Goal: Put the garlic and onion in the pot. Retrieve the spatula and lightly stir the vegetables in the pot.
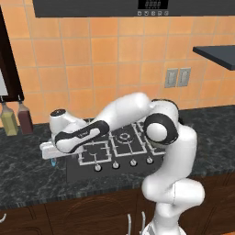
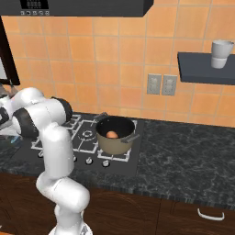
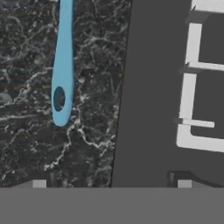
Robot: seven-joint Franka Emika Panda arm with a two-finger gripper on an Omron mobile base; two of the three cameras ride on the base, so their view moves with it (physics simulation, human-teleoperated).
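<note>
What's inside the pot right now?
In the right base view the pot on the stove holds one round orange-tan item on its dark floor. The near wall hides part of the bottom, so anything else there is unseen.

One pot (image 2: 114, 134), one spatula (image 3: 62, 65), two bottles (image 1: 17, 120), perhaps five stove knobs (image 1: 124, 164).

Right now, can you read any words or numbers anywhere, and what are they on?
Display on the dark panel above the stove: lit digits, too small and blurred to read.
Bottles by the wall: no readable labels.
Mug on the shelf: no writing visible.
Black band on the arm near the gripper: a small logo or lettering, too small to read.
</note>
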